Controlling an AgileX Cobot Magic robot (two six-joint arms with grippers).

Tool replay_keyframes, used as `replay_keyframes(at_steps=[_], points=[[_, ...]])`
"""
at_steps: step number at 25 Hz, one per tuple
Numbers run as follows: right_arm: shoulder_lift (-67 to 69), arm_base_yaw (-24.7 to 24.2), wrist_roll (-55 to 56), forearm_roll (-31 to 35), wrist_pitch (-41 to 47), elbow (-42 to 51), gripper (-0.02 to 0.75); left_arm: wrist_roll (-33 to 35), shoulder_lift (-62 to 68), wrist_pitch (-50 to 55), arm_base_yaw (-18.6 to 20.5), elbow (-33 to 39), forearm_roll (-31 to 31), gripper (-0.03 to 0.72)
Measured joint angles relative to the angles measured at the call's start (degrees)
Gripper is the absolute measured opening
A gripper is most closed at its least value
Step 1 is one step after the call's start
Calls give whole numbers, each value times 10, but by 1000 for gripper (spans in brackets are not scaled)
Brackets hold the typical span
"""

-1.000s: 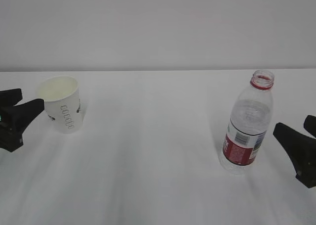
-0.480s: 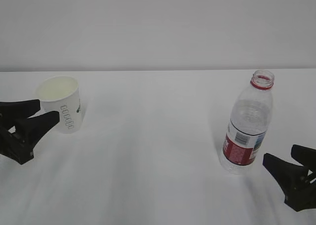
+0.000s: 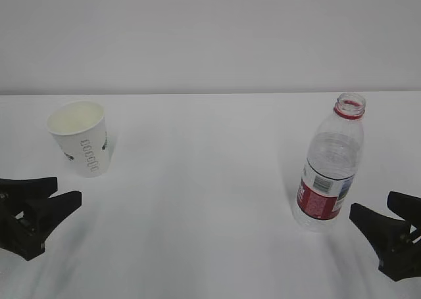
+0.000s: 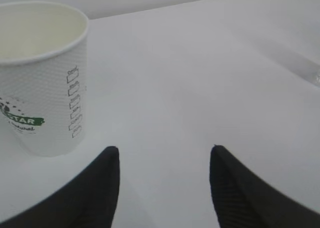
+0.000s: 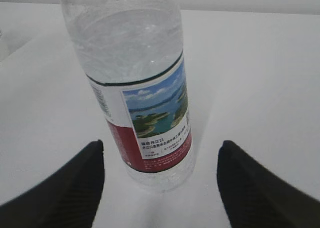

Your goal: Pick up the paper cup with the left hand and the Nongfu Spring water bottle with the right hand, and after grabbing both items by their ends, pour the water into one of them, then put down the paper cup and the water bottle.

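On the white table, seen from the front, the paper cup stands upright at the far left, and the water bottle stands upright at the right, uncapped, with its red neck ring at the top. The left hand sits low at the near left edge, nearer than the cup and a little to its left, clear of it, with its two black fingers spread apart and nothing between them. The right hand is at the near right edge, just to the right of the bottle's base and not touching it, its fingers likewise spread and empty.

From the left wrist, the cup stands ahead and to the left of the left hand, outside the gap between the two fingertips, which are parted over bare table.

From the right wrist, the bottle stands straight ahead of the right hand, between the lines of the two widely parted fingers, which touch neither side of it
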Motion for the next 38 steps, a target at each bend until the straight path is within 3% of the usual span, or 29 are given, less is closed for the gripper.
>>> replay_keyframes(at_steps=[9, 16, 25, 38], points=[[0, 0, 0, 0, 0, 0, 537, 0, 0, -1, 0, 0, -2, 420], [9, 0, 0, -4, -1, -4, 643, 0, 0, -1, 0, 0, -2, 420], [108, 0, 0, -43, -4, -59, 653, 0, 0, -1, 0, 0, -2, 421], [120, 0, 0, -78, -5, -123, 653, 0, 0, -1, 0, 0, -15, 421]])
